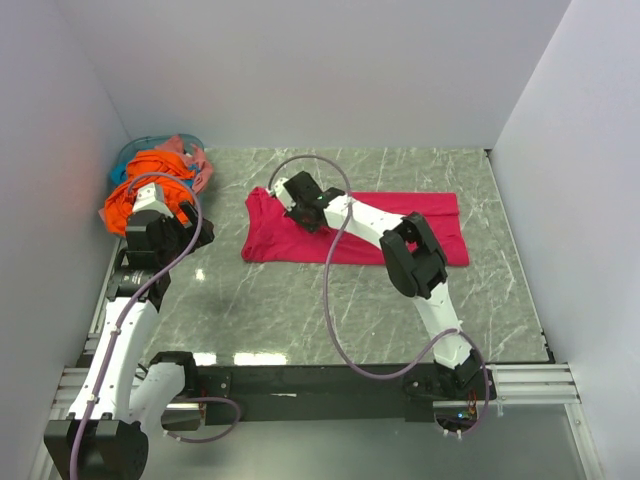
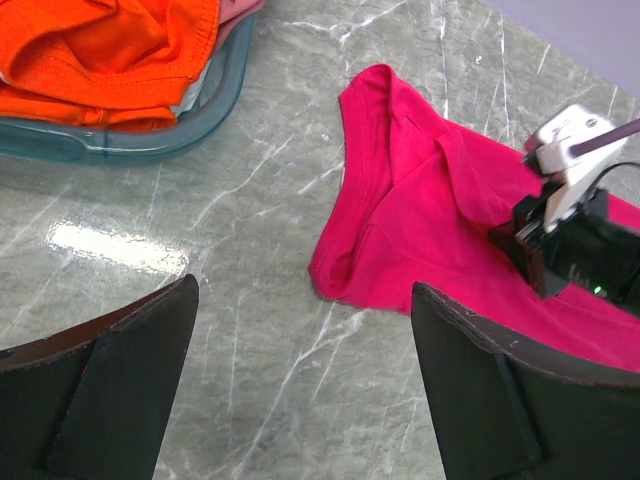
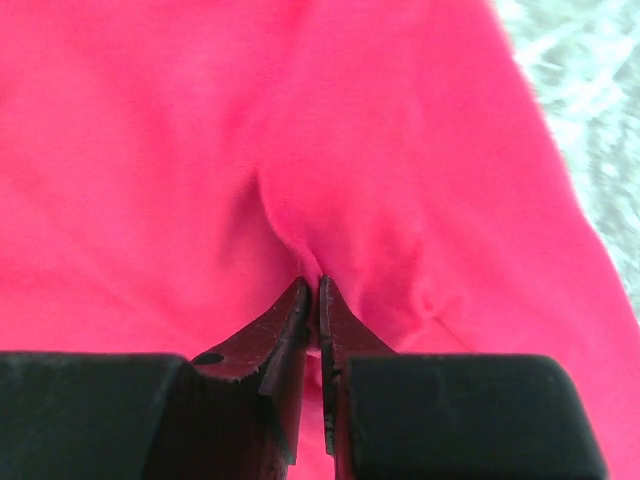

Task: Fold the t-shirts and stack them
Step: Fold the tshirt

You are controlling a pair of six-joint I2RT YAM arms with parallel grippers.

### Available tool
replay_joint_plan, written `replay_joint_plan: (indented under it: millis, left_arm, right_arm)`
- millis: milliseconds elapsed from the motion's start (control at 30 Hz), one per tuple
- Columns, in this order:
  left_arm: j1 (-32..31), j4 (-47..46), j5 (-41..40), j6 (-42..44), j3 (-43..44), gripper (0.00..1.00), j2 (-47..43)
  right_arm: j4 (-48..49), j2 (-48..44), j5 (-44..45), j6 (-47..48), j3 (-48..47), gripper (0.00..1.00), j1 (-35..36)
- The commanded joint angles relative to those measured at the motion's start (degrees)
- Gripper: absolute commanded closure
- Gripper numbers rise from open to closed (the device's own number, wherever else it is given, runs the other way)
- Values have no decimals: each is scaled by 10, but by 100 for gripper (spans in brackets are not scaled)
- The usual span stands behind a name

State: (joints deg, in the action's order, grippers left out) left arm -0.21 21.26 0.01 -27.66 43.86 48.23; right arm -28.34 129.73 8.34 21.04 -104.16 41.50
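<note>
The crimson-pink soft cloth t-shirt (image 1: pixel 275 240) lies spread flat on the grey marbled surface (image 1: pixel 270 310). Its long axis runs left to right across the middle, and it sits well clear of every edge. The right hand (image 3: pixel 318 292) is down on the shirt near its left end, clenched on a small ridge of cloth — the wrist view shows the fabric puckering into the tips. From that grip the rest of the garment stretches away to the robot's right. A fold across the length would, I judge, carry the pinched end rightward over the body, with bare surface in front and behind for room. The left hand (image 2: pixel 305 390) hangs released, jaws wide and holding nothing. It is above bare surface between the shirt's left end and the round teal plastic basket (image 2: pixel 150 145) in the far left corner. A bright orange t-shirt (image 2: pixel 100 50) is heaped in that basket with a paler salmon-pink t-shirt (image 1: pixel 195 160) beside it — both unfolded.
</note>
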Motion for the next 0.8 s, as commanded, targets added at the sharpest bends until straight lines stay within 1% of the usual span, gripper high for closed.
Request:
replay_joint_plan:
  millis: [0, 33, 133, 167, 233, 267, 300, 333, 400, 600, 700, 767]
  left_arm:
    - [0, -16, -5, 11, 12, 8, -3]
    - [0, -16, -5, 11, 11, 8, -3]
    - [0, -17, -5, 11, 11, 8, -3]
    - [0, -17, -5, 11, 11, 8, -2]
    - [0, -17, -5, 11, 12, 8, -1]
    - [0, -17, -5, 11, 12, 8, 0]
    - [0, -17, -5, 11, 12, 7, 0]
    - [0, -18, -5, 11, 12, 7, 0]
    - [0, -17, -5, 11, 11, 8, 1]
    - [0, -17, -5, 11, 11, 8, 0]
    - [0, -22, 16, 12, 9, 8, 5]
    - [0, -27, 38, 9, 5, 8, 12]
  right_arm:
    - [32, -50, 15, -29, 9, 85, -28]
    - [36, -52, 16, -38, 11, 85, -38]
    - [40, -55, 20, -50, 20, 81, -55]
    - [39, -55, 23, -53, 21, 77, -58]
    - [36, -55, 28, -63, 21, 72, -69]
    - [33, -54, 29, -66, 20, 67, -76]
    - [29, -53, 27, -69, 20, 65, -81]
    - [24, -53, 20, -76, 20, 59, -85]
    - [21, -61, -3, -81, 24, 55, -93]
    - [24, -72, -24, -90, 18, 54, -99]
    - [15, -77, -54, -80, 8, 53, -99]
    - [0, -84, -111, -69, 3, 54, -107]
